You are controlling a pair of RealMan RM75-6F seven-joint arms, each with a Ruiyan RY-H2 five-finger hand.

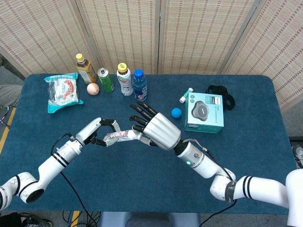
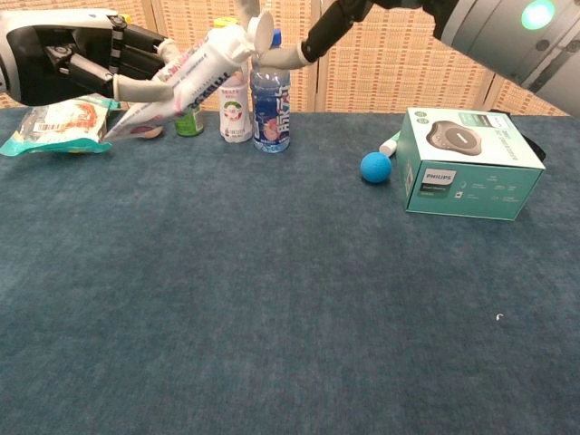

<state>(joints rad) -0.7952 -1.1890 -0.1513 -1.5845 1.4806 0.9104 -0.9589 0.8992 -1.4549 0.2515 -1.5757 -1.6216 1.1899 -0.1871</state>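
Both hands meeting on one tube (image 1: 118, 136), held aloft over the tabletop (image 1: 142, 189): left hand (image 1: 94, 132) holding the middle of the body, right hand (image 1: 158, 130) gripping the cap end between thumb and finger, other fingers fanned wide. Best done, probably, by keeping the tube steady and level while working only the cap end, without squeezing the body. Counted along the back: three bottles (image 1: 125, 79), one can (image 1: 105, 79), one snack bag (image 1: 62, 91), one egg (image 1: 93, 89), one blue ball (image 1: 176, 112), one box (image 1: 204, 111).
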